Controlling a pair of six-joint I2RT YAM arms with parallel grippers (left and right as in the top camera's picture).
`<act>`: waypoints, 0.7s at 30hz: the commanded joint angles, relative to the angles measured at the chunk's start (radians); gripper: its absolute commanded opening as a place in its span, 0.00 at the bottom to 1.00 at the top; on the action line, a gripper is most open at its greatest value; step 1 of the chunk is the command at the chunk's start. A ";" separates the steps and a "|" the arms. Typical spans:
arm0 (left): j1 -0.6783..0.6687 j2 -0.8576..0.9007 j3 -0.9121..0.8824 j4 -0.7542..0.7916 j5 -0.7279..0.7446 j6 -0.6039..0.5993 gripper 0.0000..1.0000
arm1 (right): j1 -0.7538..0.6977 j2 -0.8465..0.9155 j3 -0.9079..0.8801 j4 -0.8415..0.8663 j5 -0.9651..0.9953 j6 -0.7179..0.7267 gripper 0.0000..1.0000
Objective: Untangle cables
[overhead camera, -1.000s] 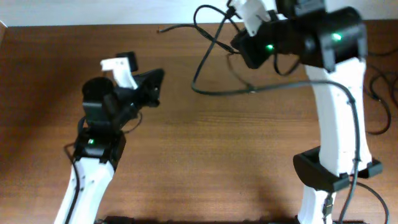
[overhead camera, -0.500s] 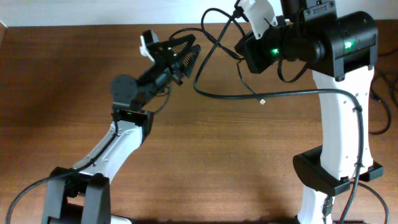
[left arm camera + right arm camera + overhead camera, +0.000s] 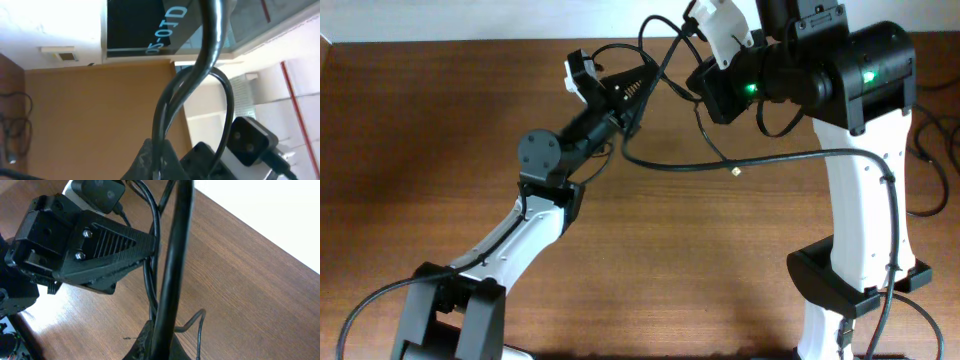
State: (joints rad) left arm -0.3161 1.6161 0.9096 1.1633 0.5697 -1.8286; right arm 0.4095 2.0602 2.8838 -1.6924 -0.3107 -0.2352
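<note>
The cables (image 3: 720, 158) are thin black cords hanging in loops above the brown table, one ending in a small silver tip (image 3: 737, 171). My left gripper (image 3: 638, 82) is raised at the upper middle and shut on the cables; its wrist view shows black cords (image 3: 200, 65) running up from its jaws (image 3: 159, 160). My right gripper (image 3: 692, 72) is close to the right of it, shut on the cables; its wrist view shows a thick-looking cord (image 3: 172, 265) rising from its jaws (image 3: 160, 345), with the left gripper (image 3: 100, 245) just beyond.
The brown wooden table (image 3: 700, 260) lies below both arms. The right arm's white column and base (image 3: 855, 260) stand at the right. More black wiring (image 3: 930, 150) lies at the table's right edge. A pale wall strip runs along the back.
My left arm has swung up and to the right, from the table's left side to the hanging cables, and closed on them beside the right gripper. The cable loop has shifted slightly.
</note>
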 commanded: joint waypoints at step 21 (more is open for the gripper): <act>0.441 -0.002 -0.012 0.060 0.769 0.231 0.39 | -0.074 -0.077 0.030 0.058 0.060 0.035 0.04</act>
State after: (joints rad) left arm 0.2314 1.6169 0.9066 1.2167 1.4746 -1.6833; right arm 0.3218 2.0014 2.8986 -1.6234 -0.2352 -0.2127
